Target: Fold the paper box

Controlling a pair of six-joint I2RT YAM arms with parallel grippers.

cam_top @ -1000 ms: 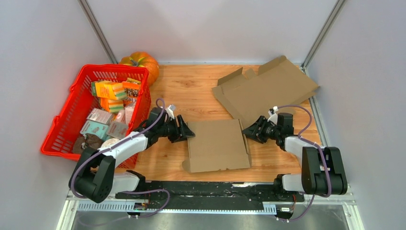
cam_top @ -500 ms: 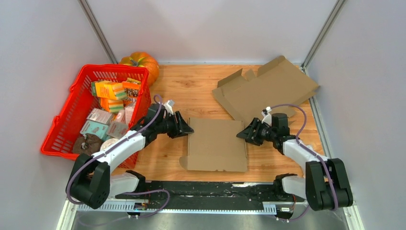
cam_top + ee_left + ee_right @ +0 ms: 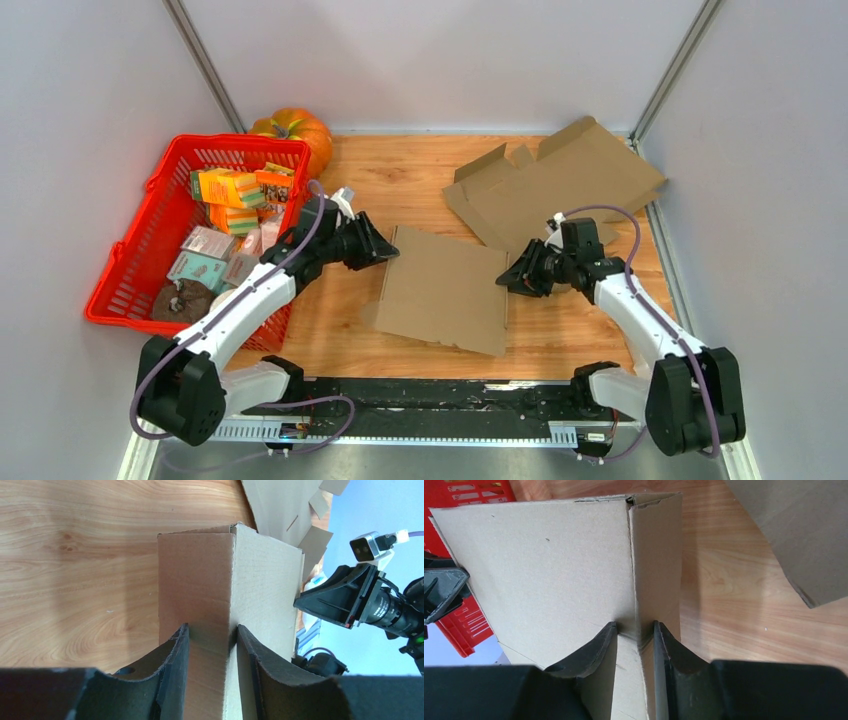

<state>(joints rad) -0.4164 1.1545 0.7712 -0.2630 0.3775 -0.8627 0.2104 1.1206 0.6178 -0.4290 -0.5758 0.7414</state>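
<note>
**Q:** Wooden tabletop (image 3: pixel 420 175), white walls on three sides. Where is my box?

**A:** Your box (image 3: pixel 445 290) is just right of the red basket (image 3: pixel 240 141). It is brown cardboard with folded sides, turned a little askew. You hold it from both sides.

**Q:** What are my left fingers doing?

**A:** Your left fingers (image 3: pixel 172 665) pinch the box edge nearest the basket. The left wrist view shows one pad on each side of a folded corner, with cardboard filling the gap between them.

**Q:** And the right?

**A:** Your right fingers (image 3: pixel 596 652) pinch the edge farthest from the basket in the same way, clamped across a crease. Each wrist camera sees the other arm beyond the panel.

**Q:** Is the box lying flat?

**A:** From above, the panel looks tilted, with its far edge level with your fingers. I cannot tell whether its near edge touches the tabletop.

**Q:** What else is around?

**A:** Small packets (image 3: pixel 228 186) fill the basket, and a pumpkin (image 3: pixel 295 128) sits just behind its far corner. Well right of the basket, past the box, a sheet (image 3: pixel 575 180) of unfolded cardboard lies toward the far wall, with one corner near your right arm.
</note>
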